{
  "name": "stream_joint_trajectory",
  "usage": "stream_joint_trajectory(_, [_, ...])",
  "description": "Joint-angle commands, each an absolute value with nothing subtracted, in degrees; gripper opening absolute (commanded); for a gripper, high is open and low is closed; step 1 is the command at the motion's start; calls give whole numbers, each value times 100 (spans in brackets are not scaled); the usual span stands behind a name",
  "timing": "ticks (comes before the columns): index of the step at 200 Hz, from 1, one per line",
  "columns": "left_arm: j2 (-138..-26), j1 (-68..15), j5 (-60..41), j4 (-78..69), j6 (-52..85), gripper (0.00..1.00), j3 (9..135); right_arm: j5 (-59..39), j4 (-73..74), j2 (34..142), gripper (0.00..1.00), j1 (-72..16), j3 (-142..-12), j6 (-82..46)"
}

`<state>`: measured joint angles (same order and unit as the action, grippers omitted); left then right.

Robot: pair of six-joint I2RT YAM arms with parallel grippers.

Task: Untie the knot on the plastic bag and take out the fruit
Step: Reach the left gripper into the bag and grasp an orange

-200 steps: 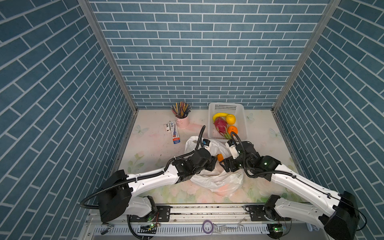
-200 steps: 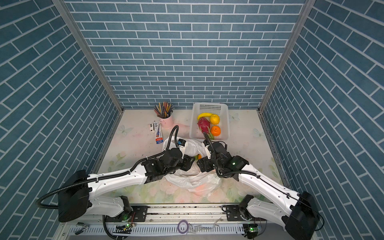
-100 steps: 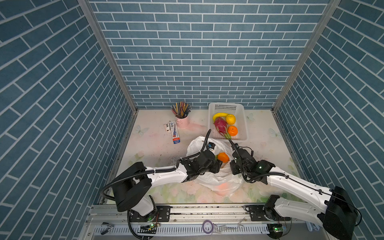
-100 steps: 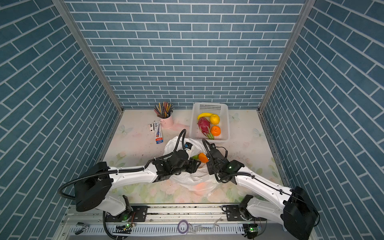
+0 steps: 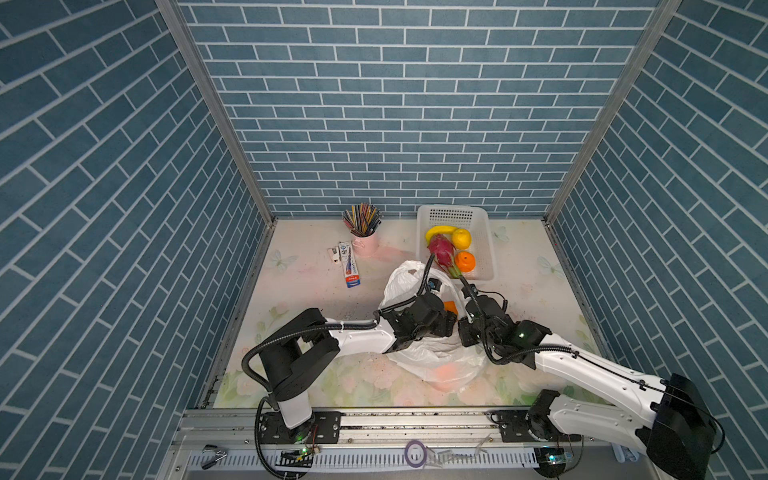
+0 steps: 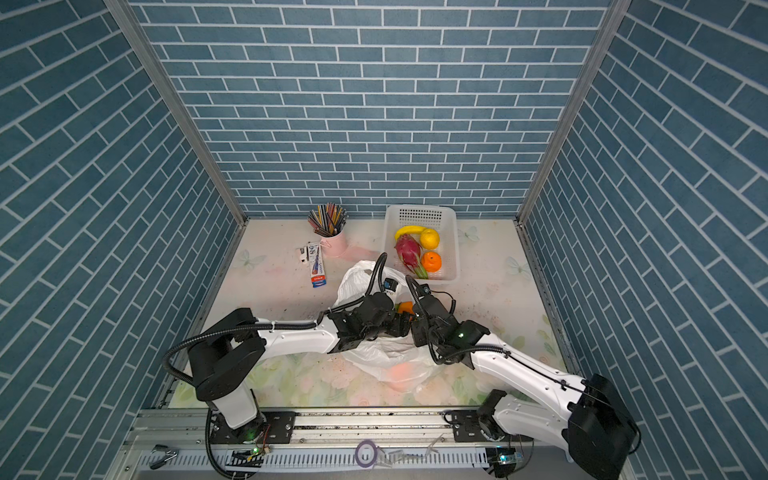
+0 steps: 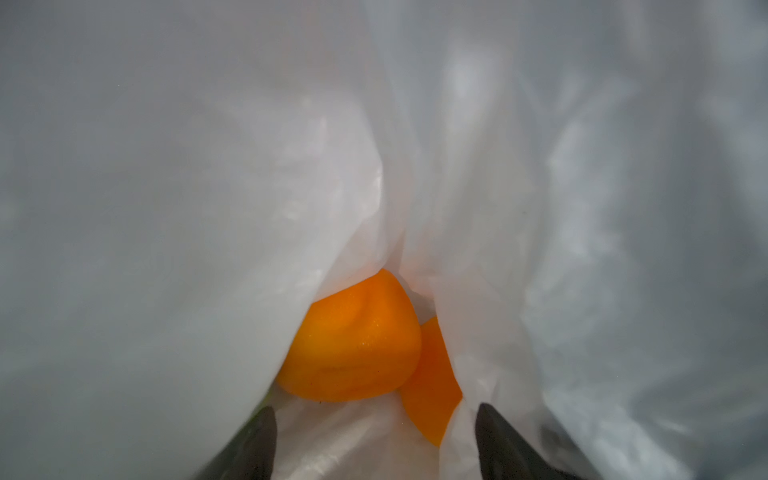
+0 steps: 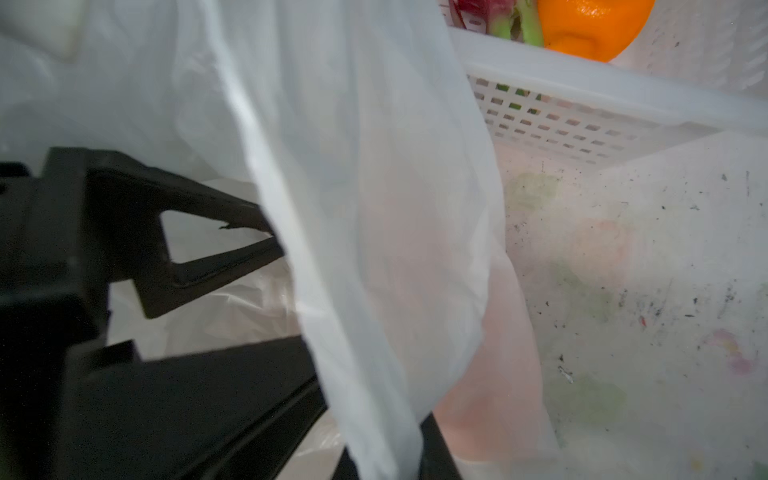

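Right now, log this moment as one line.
stage: reaching into bag | left end effector: open, inside bag, facing orange | right end effector: shut on bag edge

Nothing here can really be read; the flat tube point(image 5: 349, 266) lying on the tabletop point(image 5: 307, 291) just beside the pink cup point(image 5: 365, 246) carries blue and red printing; its lettering is too small to make out.

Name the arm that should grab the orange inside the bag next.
Left. The left gripper is open inside the plastic bag, with the orange just ahead of its fingertips. The right gripper appears pinched on the bag's wall, so it should probably hold that.
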<state>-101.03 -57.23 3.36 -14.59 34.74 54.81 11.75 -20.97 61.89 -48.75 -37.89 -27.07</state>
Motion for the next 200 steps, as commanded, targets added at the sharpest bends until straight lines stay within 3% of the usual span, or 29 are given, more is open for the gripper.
stream_joint_trajectory(1, [-10283, -5604, 390, -1598, 3382, 78, 5675, 1084, -2096, 6045, 16, -4884, -3902, -2883])
stream_joint_trajectory(128, [-11627, -5487, 458, -1139, 2734, 79, 6537, 944, -2071, 5909, 16, -4887, -3817, -2975])
stream_joint_trajectory(168, [-11434, -5476, 320, -1264, 2681, 60, 6406, 1037, -2160, 5835, 16, -4886, -3790, -3005])
stream_joint_trajectory(200, [-11080, -5476, 195, -1455, 2708, 53, 6111, 1271, -2240, 5783, 17, -4878, -3747, -3085])
